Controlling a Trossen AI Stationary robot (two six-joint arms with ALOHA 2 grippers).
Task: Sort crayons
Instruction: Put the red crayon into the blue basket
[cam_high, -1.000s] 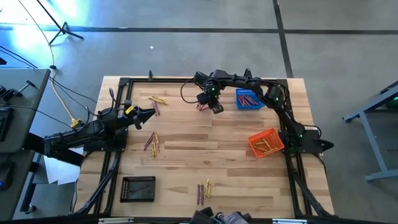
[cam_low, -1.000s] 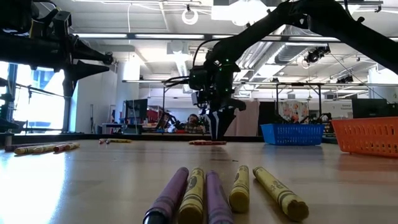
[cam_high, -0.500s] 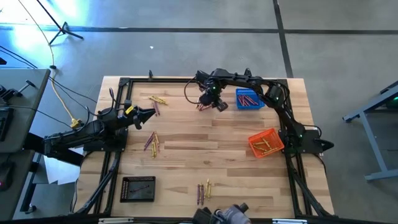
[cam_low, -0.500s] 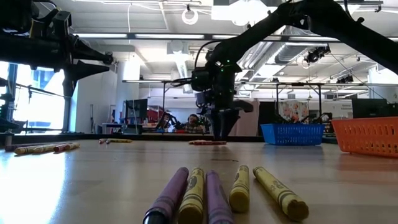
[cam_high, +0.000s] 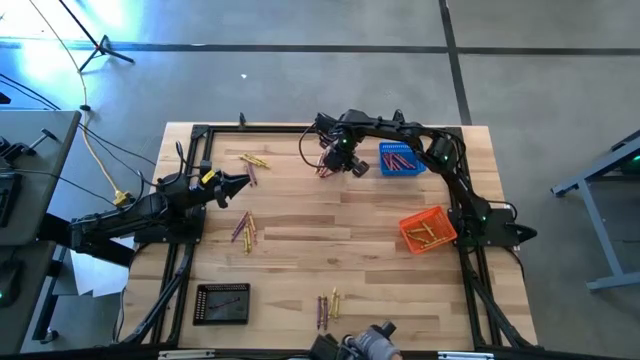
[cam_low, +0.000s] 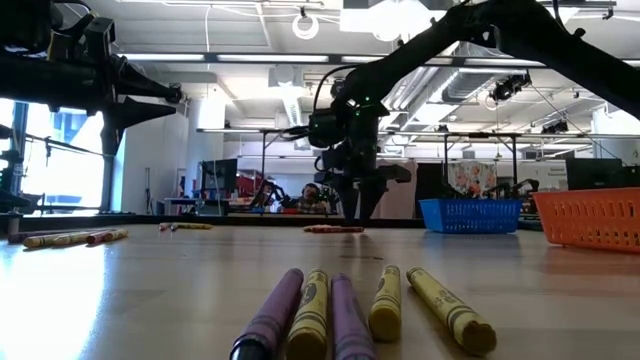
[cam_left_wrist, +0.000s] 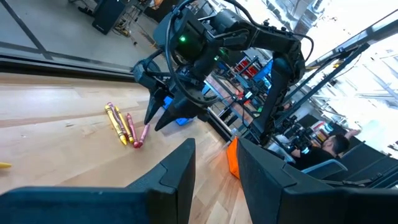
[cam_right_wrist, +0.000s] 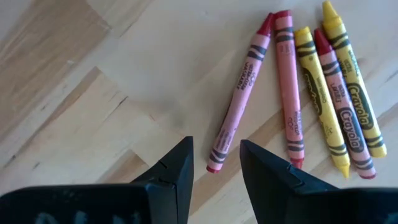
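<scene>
Red and yellow crayons, blue basket

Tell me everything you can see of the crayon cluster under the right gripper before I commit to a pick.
The cluster of five paper-wrapped wax crayons lies flat on the pale wooden table, roughly parallel and fanned slightly: three red-pink, two yellow. The leftmost red-pink crayon angles away from the rest, its lower end nearest the right gripper. The others lie side by side, apparently touching. The dark fingers hover open above the table; nothing grips the crayons. The blue mesh basket sits close by.
</scene>
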